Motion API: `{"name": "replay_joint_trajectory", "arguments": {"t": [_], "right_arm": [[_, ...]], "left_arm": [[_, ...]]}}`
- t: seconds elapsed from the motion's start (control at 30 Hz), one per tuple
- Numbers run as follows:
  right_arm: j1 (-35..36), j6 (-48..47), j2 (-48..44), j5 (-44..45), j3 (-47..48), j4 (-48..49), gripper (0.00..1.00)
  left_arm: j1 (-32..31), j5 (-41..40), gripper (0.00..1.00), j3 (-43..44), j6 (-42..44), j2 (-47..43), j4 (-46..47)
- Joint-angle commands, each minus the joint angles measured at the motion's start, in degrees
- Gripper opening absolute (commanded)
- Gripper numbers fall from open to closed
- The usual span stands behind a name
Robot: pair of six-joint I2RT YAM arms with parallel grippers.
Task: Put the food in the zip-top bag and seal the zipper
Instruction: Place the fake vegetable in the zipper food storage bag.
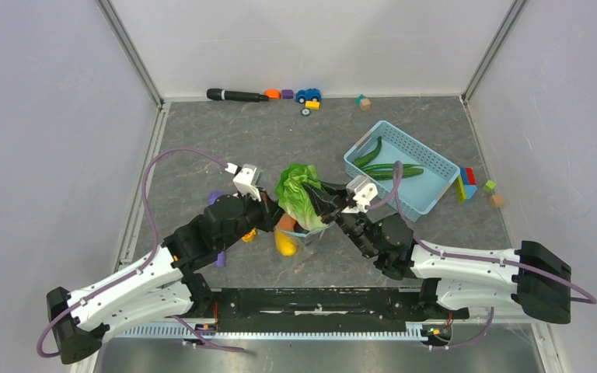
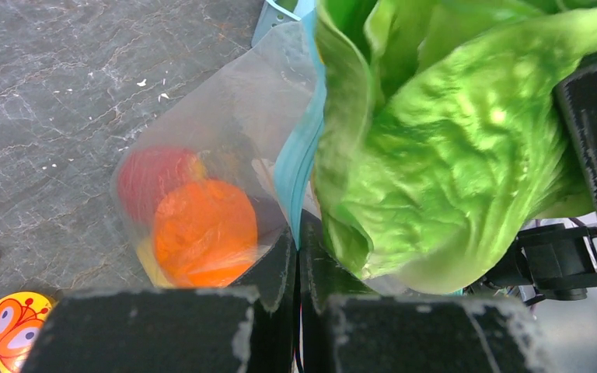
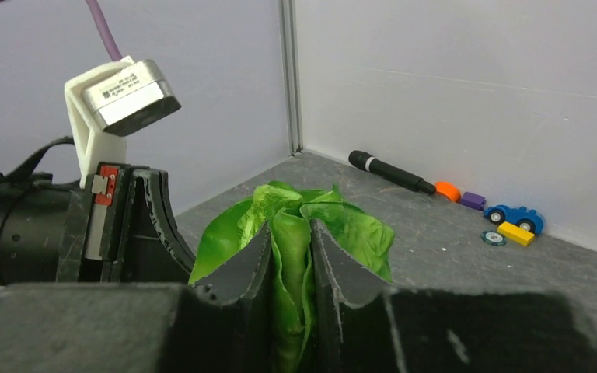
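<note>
My right gripper [image 3: 290, 233] [image 1: 328, 203] is shut on the green leafy lettuce [image 3: 291, 225] [image 1: 299, 190], holding it over the mouth of the clear zip-top bag [image 2: 225, 132] [image 1: 305, 233]. The left gripper [image 2: 297, 233] [image 1: 270, 214] is shut on the bag's teal zipper [image 2: 305, 155] strip, holding that edge up. Inside the bag lie an orange [image 2: 204, 231], a red round fruit [image 2: 151, 175] and a yellow mango [image 1: 284, 243]. Long green cucumbers [image 1: 385, 167] lie in the light-blue basket [image 1: 435, 167]. Something purple [image 1: 214, 196] peeks out from behind the left arm.
A black microphone [image 1: 237, 95], a toy car [image 1: 308, 95] and small blocks line the back wall. More coloured blocks [image 1: 466, 185] sit right of the basket. A yellow butterfly toy [image 2: 12, 326] lies on the table beside the left gripper.
</note>
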Motion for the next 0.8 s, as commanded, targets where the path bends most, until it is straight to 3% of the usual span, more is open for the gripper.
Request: {"name": "replay_joint_trajectory", "arguments": {"t": [0.0, 0.17, 0.37, 0.57, 0.77], "right_arm": [[0.74, -0.56, -0.66, -0.5, 2.02, -2.78, 0.33], [0.74, 2.11, -1.12, -3.07, 5.33, -14.44, 0.54], [0.74, 4.09, -1.52, -4.49, 10.05, -28.82, 0.68], [0.75, 7.89, -2.63, 1.79, 15.09, -45.13, 0.9], [0.67, 6.93, 0.46, 1.5, 24.61, -62.75, 0.96]], "left_arm": [[-0.19, -0.9, 0.02, 0.52, -1.14, -1.44, 1.51], [-0.17, -0.89, 0.02, 0.43, -1.3, -1.84, 1.47], [-0.19, -0.98, 0.02, 0.41, -1.3, -2.17, 1.46], [-0.19, -1.07, 0.02, 0.26, -1.32, -2.55, 1.45], [-0.19, -0.95, 0.02, 0.26, -1.13, -2.51, 1.44]]}}
